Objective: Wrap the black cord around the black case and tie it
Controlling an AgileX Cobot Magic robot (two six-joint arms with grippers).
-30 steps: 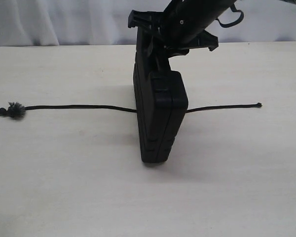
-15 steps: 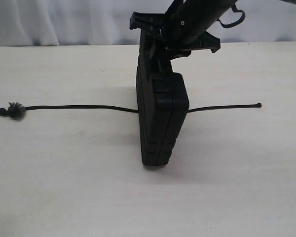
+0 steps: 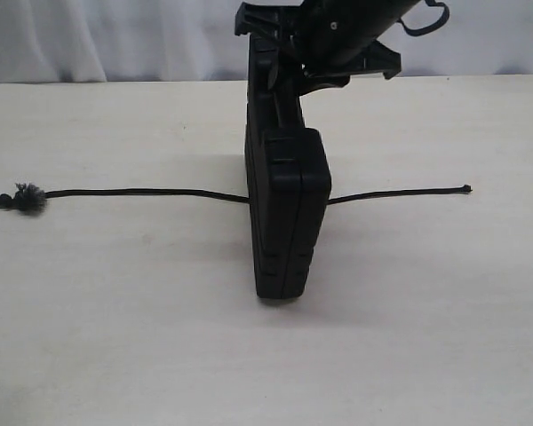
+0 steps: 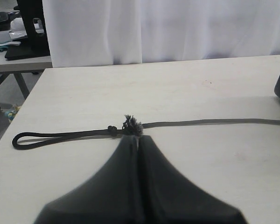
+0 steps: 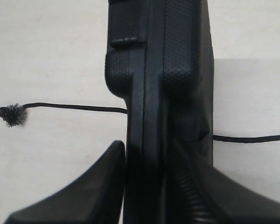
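Note:
The black case point(image 3: 284, 213) stands on its edge at mid-table, with my right gripper point(image 3: 280, 53) shut on its upper far end. In the right wrist view the fingers point(image 5: 107, 182) press both faces of the case point(image 5: 163, 70). The black cord point(image 3: 133, 191) lies straight across the table, hidden where it meets the case, and comes out to its knotted tip point(image 3: 465, 188) on the right. Its frayed grey knot point(image 3: 27, 198) is at far left. My left gripper point(image 4: 137, 140) is shut and holds nothing, its tips well above the table. It does not show in the exterior view.
The cord ends in a small loop point(image 4: 19, 140) near the table's left edge point(image 4: 23, 107). A white curtain point(image 3: 115, 35) hangs behind the table. A second table with dark equipment point(image 4: 30, 28) stands off to the left.
My right gripper has risen slightly and the case has straightened, its top edge shifting a little left. The cord has not moved.

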